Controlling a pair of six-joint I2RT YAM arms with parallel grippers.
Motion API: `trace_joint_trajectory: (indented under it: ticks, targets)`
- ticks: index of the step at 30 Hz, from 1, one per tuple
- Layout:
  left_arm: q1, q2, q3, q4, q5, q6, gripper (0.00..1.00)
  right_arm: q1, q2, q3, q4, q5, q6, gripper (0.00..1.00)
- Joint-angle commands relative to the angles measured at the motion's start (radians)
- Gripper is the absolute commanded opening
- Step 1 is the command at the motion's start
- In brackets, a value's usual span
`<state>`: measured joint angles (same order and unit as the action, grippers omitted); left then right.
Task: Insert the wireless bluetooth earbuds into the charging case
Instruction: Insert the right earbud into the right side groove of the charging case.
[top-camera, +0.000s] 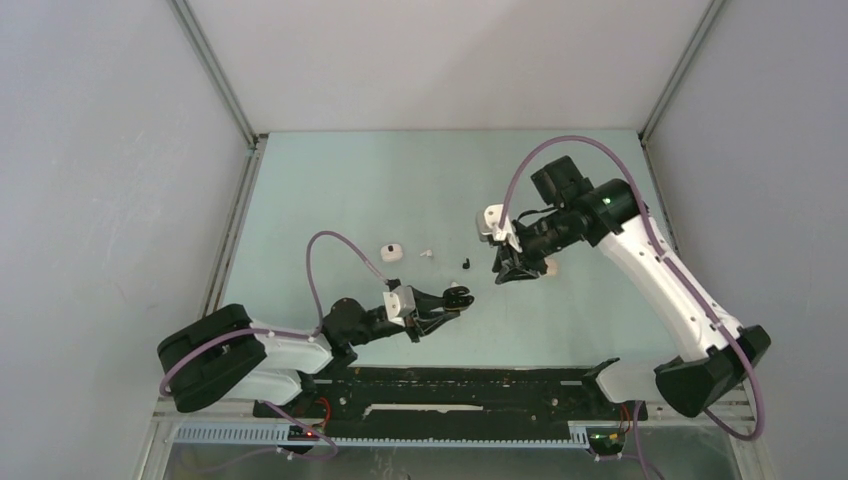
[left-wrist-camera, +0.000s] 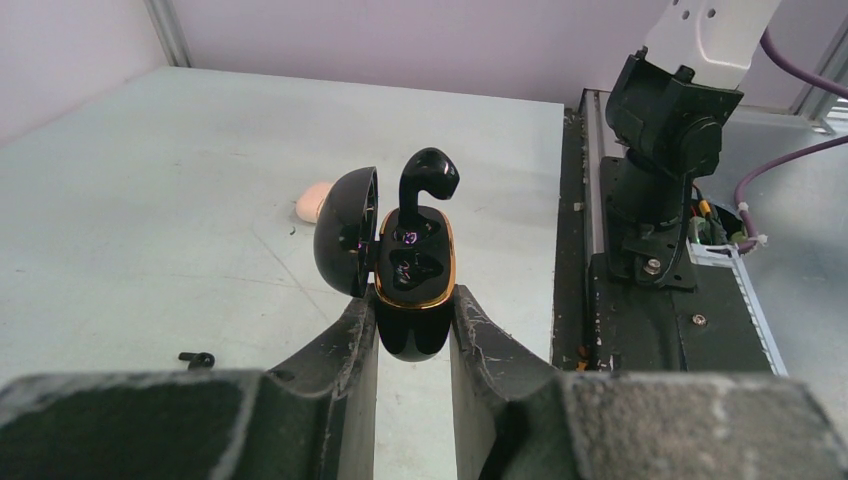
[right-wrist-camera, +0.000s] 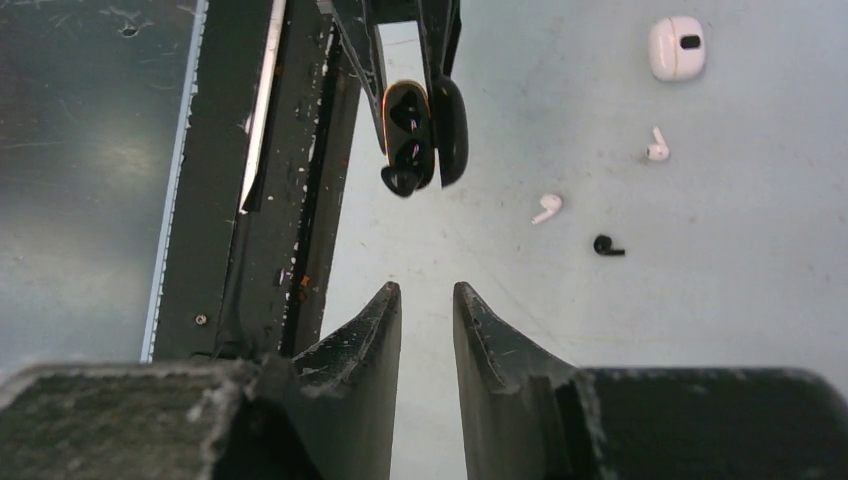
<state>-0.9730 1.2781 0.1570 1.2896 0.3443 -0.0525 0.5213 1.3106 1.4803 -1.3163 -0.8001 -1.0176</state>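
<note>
One black earbud (left-wrist-camera: 428, 175) stands in the open black case (left-wrist-camera: 415, 262), which the left gripper (left-wrist-camera: 413, 300) clamps near the front. Farther out lie a loose black earbud (right-wrist-camera: 605, 245), two white earbuds (right-wrist-camera: 547, 207) and a white case (right-wrist-camera: 676, 47). At right, the right gripper (right-wrist-camera: 427, 290) has its fingers narrowly apart, holding nothing.

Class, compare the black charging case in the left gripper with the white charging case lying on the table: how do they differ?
The black charging case is gripped by the left gripper; the white charging case lies on the table. The black one's lid is open, a black earbud standing in it; the white one looks closed. Both are rounded and pebble-like.
</note>
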Motion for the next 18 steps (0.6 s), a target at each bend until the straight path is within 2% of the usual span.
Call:
trace_joint_trajectory:
  ticks: [1, 5, 9, 15, 18]
  targets:
    - [0.01, 0.04, 0.008, 0.112, -0.013, -0.002, 0.0, 0.078, 0.078, 0.044, -0.006, -0.056, -0.037, 0.29]
    - [0.02, 0.047, -0.002, 0.147, 0.002, -0.022, 0.0, 0.145, 0.053, -0.034, 0.125, -0.059, 0.033, 0.29]
    - [0.026, 0.035, -0.013, 0.151, -0.005, -0.026, 0.0, 0.148, 0.041, -0.041, 0.154, -0.063, 0.069, 0.3]
    - [0.026, 0.018, -0.009, 0.145, 0.007, -0.051, 0.0, 0.139, -0.01, -0.099, 0.203, -0.028, 0.108, 0.38]
    - [0.026, 0.024, -0.011, 0.148, 0.01, -0.058, 0.0, 0.127, 0.005, -0.115, 0.207, -0.016, 0.104, 0.39]
